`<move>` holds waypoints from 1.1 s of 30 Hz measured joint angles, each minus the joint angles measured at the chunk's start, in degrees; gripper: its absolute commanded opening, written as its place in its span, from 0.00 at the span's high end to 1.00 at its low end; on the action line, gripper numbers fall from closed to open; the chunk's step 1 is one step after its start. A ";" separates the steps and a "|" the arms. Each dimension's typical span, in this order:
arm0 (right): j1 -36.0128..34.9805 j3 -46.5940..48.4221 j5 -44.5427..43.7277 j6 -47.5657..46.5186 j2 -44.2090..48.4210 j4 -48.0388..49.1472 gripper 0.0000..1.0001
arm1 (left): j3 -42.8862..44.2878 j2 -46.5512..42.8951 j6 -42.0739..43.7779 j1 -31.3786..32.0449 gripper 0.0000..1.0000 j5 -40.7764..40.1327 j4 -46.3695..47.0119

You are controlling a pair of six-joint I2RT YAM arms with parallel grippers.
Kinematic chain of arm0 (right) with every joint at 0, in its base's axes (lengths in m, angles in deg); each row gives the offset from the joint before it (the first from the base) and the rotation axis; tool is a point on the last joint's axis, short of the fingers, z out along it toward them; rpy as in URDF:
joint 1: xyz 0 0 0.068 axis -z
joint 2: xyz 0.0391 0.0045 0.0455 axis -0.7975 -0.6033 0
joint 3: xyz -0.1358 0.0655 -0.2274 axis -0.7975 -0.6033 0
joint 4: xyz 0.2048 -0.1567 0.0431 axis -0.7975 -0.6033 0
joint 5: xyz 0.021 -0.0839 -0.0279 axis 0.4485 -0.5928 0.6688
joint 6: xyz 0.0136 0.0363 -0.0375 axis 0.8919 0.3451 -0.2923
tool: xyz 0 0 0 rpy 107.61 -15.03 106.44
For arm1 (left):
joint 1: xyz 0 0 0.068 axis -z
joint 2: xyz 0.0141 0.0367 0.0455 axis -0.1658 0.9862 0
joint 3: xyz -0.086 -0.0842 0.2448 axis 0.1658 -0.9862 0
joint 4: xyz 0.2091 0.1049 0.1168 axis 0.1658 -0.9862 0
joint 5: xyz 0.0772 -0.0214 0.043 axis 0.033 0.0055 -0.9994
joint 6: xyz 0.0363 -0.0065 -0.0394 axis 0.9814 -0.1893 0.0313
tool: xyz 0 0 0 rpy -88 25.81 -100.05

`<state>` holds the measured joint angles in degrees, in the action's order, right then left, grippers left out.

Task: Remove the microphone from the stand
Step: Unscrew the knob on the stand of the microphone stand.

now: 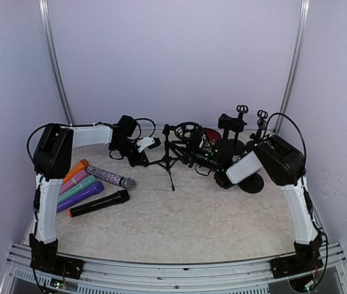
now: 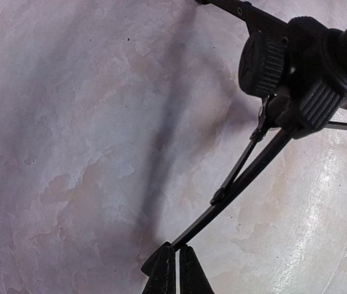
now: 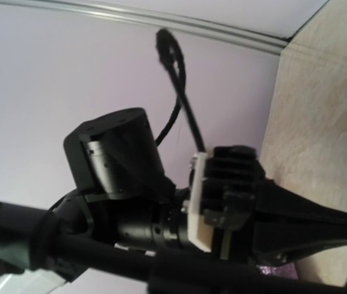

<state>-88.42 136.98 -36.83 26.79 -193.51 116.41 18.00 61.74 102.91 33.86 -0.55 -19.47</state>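
Left pincer: closed on the foot of one leg of the tripod stand.
Right pincer: at the microphone, just right of the stand's column; black on black, open, though how far and whether it is moving cannot be told.
Microphone: one, slim, black, lying about level, seemingly still in the stand's clip.
Stand: one, slender black tripod with ribbed knobs.
Loose microphones: six, left of the stand; orange, pink, teal, purple, glittery with a silver mesh head, black with an orange end.
Tabletop: pale, mottled like stone.
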 measured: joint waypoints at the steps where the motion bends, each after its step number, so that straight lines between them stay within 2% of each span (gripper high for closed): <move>1: -0.11 0.28 0.22 0.02 0.00 -0.11 0.68 | 0.00 0.00 0.00 0.00 0.97 0.00 0.00; 4: -0.37 0.81 0.72 0.20 -0.02 -0.50 0.71 | 0.00 0.00 0.17 0.02 0.97 -0.02 -0.02; 10: -0.35 0.68 0.98 -0.15 -0.02 -1.11 0.91 | 0.00 0.00 0.35 0.00 0.97 -0.07 -0.07; 14: -0.35 0.20 0.57 -0.46 -0.02 -0.44 1.00 | 0.00 0.00 0.39 0.07 0.97 -0.09 0.02; 20: -0.37 -0.85 -0.42 -5.44 0.39 0.22 1.00 | 0.00 0.24 0.39 0.31 0.98 -0.92 -0.24; 28: -0.79 -3.19 -3.13 -28.44 4.15 -5.57 1.00 | 0.00 1.64 0.42 0.44 0.98 -1.33 -1.36; 30: -0.85 -3.32 -3.50 -33.31 4.50 -6.36 0.94 | 0.00 1.64 0.42 0.44 0.98 -1.33 -1.36; 33: -0.98 -3.17 -3.74 -39.08 4.57 -6.99 0.78 | 0.00 1.64 0.39 0.48 0.99 -1.33 -1.40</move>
<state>-89.40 133.81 -40.57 -12.29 -188.95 109.42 18.00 63.38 103.31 34.34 -1.88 -20.87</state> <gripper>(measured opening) 0.179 0.017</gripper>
